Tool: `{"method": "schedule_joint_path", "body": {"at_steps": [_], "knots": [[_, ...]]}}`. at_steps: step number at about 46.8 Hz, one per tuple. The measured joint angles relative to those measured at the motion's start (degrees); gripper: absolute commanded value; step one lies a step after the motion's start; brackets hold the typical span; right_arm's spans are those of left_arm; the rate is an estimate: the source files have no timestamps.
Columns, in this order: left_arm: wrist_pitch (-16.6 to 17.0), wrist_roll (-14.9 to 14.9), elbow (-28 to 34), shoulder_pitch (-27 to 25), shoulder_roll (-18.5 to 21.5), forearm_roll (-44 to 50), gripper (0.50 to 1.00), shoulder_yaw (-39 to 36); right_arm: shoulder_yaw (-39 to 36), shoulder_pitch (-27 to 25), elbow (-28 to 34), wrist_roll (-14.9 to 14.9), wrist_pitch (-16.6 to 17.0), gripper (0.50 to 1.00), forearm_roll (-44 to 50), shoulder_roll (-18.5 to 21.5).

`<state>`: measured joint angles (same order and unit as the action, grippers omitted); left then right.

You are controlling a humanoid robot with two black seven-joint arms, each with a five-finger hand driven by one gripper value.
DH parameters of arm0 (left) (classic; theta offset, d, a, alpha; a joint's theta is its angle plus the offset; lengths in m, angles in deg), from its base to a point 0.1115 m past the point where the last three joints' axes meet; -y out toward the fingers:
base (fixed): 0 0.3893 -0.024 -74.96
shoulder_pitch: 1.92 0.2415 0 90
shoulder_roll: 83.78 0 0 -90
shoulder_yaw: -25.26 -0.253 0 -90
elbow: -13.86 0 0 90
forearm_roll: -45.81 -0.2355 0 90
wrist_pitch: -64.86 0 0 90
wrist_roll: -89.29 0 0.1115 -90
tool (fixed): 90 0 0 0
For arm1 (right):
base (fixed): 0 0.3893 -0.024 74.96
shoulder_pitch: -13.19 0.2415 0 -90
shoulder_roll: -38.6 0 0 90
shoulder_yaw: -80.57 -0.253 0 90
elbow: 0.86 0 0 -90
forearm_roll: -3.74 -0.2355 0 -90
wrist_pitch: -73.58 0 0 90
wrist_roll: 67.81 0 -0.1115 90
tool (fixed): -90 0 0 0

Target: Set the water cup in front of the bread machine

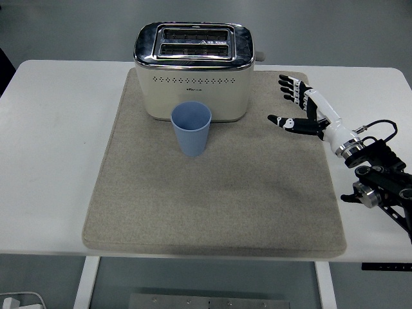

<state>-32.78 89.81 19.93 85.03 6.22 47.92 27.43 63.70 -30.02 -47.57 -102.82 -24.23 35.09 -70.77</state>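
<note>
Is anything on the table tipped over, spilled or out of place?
Nothing stands out. The blue cup stands upright on the mat just in front of the toaster, with no spill visible. The right hand is open, off to the right and apart from the cup.

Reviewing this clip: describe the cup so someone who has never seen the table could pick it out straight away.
Start at the cream toaster with the shiny metal top, at the far edge of the beige mat on the white table. Directly in front of it, upright on the mat, stands the cup. It is the only blue thing there, a plain handleless tumbler with its mouth open upward.
</note>
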Motion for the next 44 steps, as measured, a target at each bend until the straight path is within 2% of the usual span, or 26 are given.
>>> {"method": "schedule_joint_path", "body": {"at_steps": [6,17,32,44], "knots": [[0.0,-0.01,0.0,0.01,0.0,0.0,1.0,0.01,-0.45,0.75,3.8,0.55,1.0,0.919,-6.24,0.06],[0.0,-0.01,0.0,0.05,0.0,0.0,1.0,-0.01,-0.68,2.42,11.12,4.44,2.14,0.919,-12.47,2.2],[0.0,-0.01,0.0,0.06,0.0,0.0,1.0,-0.01,-1.81,4.36,16.82,8.37,2.82,0.919,-13.16,5.42],[0.0,-0.05,0.0,0.04,0.0,0.0,1.0,0.0,-2.88,4.54,17.52,8.91,2.88,0.919,-13.16,6.1]]}}
